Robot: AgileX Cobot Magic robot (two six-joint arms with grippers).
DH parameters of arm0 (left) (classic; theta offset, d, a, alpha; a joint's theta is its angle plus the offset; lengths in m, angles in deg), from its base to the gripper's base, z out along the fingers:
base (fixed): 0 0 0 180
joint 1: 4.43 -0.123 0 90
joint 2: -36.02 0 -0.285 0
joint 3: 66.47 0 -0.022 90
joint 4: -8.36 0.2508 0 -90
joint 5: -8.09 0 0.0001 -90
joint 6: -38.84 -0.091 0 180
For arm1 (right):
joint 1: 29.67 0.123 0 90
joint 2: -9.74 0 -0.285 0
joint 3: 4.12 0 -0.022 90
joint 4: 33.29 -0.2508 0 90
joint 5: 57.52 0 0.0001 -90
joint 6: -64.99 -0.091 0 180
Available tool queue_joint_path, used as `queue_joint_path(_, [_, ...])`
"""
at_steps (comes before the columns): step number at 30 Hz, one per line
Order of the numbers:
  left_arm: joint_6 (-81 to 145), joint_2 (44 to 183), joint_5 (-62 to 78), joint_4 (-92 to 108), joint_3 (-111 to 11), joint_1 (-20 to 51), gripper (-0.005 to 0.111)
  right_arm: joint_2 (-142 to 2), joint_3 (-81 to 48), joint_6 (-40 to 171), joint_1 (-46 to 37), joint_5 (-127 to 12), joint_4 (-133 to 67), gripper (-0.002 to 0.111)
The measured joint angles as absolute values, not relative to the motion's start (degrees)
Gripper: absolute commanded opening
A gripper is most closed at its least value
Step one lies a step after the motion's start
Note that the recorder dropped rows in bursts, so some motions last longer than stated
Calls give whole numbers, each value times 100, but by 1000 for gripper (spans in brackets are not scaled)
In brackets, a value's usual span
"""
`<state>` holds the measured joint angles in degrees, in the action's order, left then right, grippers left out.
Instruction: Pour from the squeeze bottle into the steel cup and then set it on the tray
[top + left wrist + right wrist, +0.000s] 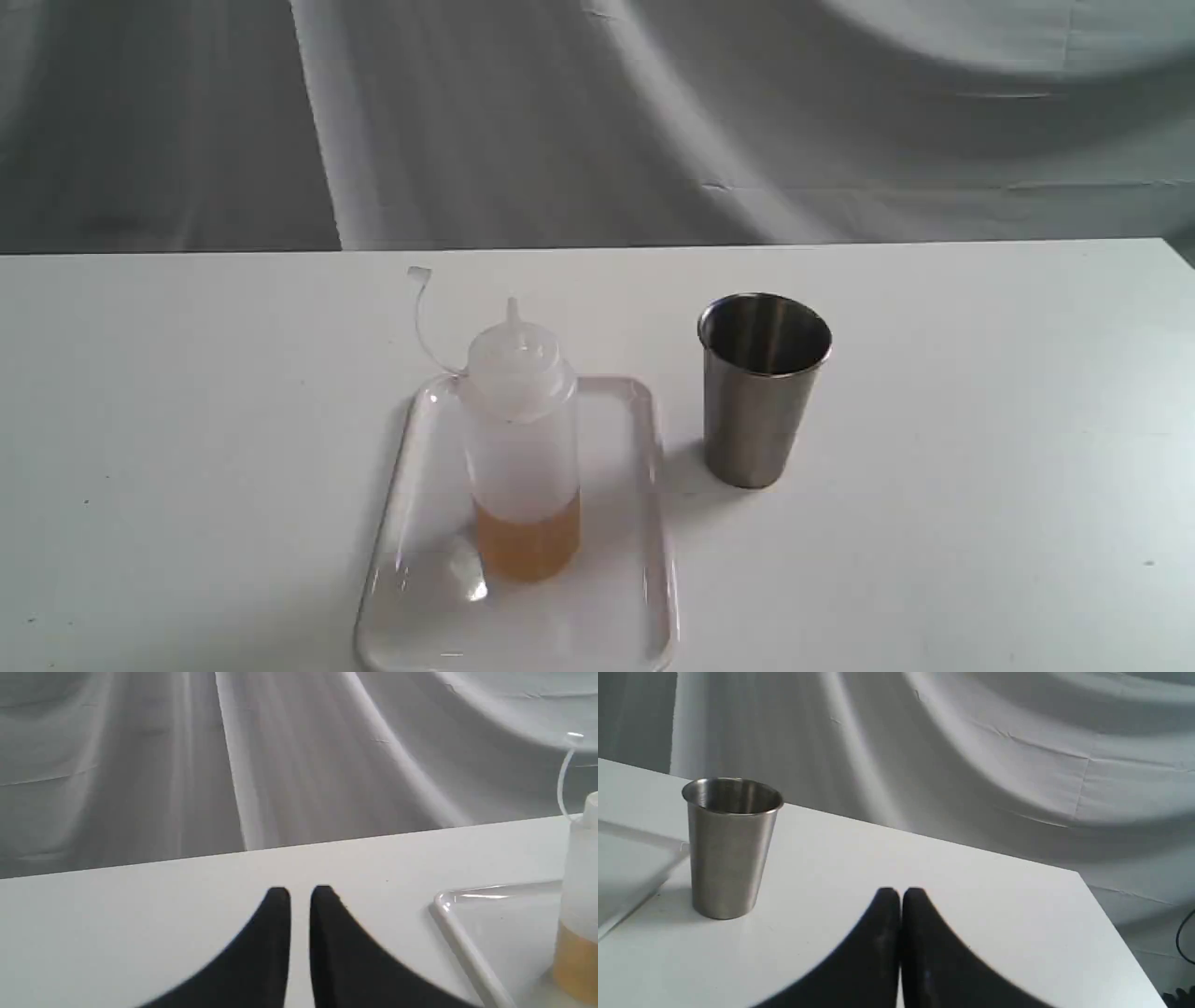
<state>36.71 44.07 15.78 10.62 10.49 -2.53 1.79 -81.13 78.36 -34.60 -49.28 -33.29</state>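
**A:** Where's the translucent whitish plastic squeeze bottle (521,439)?

**B:** It's upright on the flat, white glossy plastic tray (607,621), about at its middle. Amber liquid fills only the lowest part. The thin cap strap (425,317) curls up and to the left, clear of the cone nozzle.

**A:** And the brushed stainless-steel cup (758,401)?

**B:** Upright on the white table (980,485), just right of the tray and not touching it. I can't tell what's inside.

**A:** The arms?

**B:** The left end effector (300,896) hangs over bare table left of the tray. Its black fingers are nearly together, with only a thin slit between them and nothing in it. The right end effector (901,893) is right of the cup and nearer, with its fingers pressed together and empty.
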Motion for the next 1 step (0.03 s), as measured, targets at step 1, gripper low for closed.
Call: queue_joint_path(1, [3671,4407,1578,1062,1049,-253,8,179,-8113,7836,-3460,-4928,-3329,0])
